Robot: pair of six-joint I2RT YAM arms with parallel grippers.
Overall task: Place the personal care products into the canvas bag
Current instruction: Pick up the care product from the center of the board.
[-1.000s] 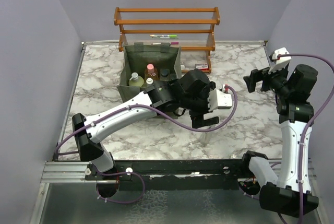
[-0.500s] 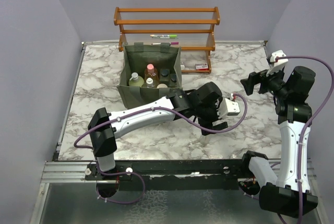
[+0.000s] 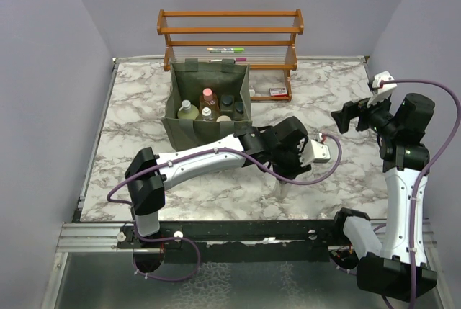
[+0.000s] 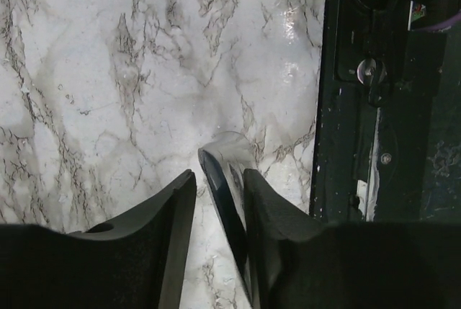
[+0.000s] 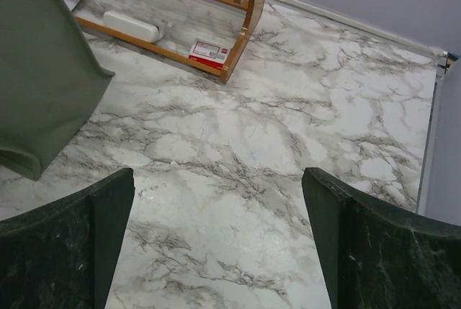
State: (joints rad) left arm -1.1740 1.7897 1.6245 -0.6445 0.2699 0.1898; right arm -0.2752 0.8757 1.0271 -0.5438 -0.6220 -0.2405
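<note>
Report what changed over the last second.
The left hand swung from beside the canvas bag toward the near edge, came lower, and its fingers narrowed around a small translucent object; a firm grip isn't clear. The bag, the bottles in it and the open right hand stayed practically as they were.

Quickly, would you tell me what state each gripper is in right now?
Left gripper: jaws narrow around a thin translucent object; grip cannot be told.
Right gripper: open, holding nothing.
</note>
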